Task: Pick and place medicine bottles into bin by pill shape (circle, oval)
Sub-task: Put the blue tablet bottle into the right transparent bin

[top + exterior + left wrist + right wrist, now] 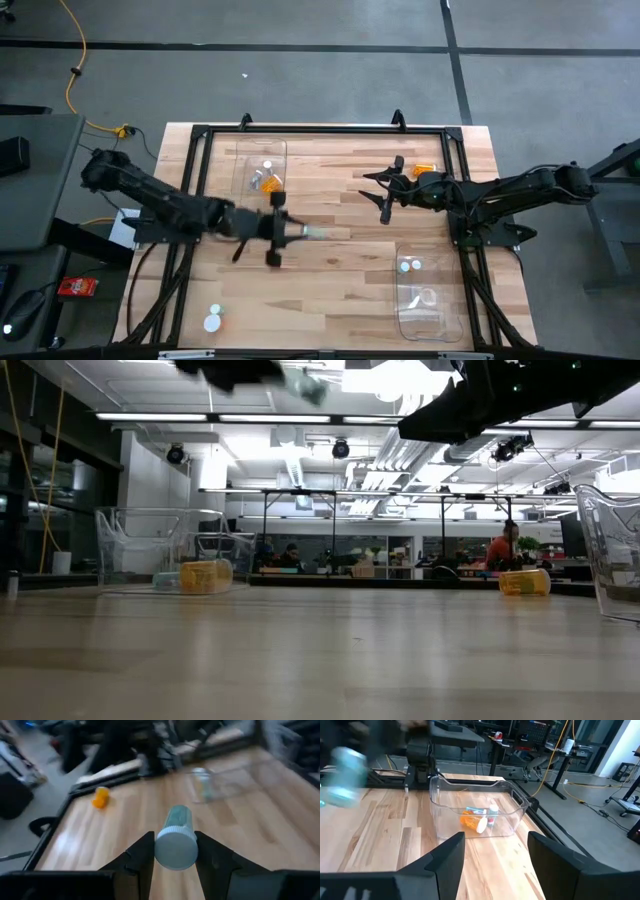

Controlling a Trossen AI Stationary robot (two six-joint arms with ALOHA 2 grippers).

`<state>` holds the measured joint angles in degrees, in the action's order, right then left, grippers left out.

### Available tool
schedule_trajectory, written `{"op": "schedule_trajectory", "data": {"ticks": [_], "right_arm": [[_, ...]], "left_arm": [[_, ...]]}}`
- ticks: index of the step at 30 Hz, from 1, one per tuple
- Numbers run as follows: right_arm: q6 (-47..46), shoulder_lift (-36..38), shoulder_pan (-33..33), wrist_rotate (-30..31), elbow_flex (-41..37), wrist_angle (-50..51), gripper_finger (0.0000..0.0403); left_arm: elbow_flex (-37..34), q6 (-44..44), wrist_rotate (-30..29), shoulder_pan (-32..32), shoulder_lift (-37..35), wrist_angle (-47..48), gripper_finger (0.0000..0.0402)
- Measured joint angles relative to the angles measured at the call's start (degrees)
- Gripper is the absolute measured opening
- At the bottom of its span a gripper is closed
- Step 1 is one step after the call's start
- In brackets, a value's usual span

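The left gripper (175, 865) is hanging above the middle of the worktop (340, 270), its jaws clenching a teal-tinted medicine bottle (176, 845) by the white-capped end. The right gripper (385, 195) is waiting over the far right part, jaws standing released with nothing between them. An amber bottle (426, 168) is lying just beyond those jaws. Two clear bins (258, 165) (428, 295) are holding other bottles.

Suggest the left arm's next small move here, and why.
Probably carry on toward a bin, likely the near-right bin. The left claw is shut on a teal-tinted bottle, lifted over the table's middle, over no bin. The right claw waits open, empty.
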<state>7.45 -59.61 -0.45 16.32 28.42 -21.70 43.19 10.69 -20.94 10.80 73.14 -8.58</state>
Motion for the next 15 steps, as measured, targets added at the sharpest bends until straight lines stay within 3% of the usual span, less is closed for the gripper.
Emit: {"op": "schedule_trajectory", "data": {"ticks": [4,7,10,15], "right_arm": [[-1.13,0.00,0.00,0.00,0.00,0.07,0.0210],[-0.76,0.00,0.00,-0.02,0.00,0.07,0.0210],[0.70,0.00,0.00,-0.02,0.00,0.04,0.0210],[1.65,0.00,0.00,-0.94,0.00,-0.37,0.0210]], "left_arm": [[-9.19,-0.83,6.72,-9.29,1.45,-21.73,0.0113],[-12.71,-4.58,13.04,-14.32,2.51,-31.12,0.0113],[-13.71,-7.35,18.04,-16.92,2.62,-35.27,0.0113],[-13.80,-8.21,18.79,-17.17,2.69,-35.14,0.0113]]}}
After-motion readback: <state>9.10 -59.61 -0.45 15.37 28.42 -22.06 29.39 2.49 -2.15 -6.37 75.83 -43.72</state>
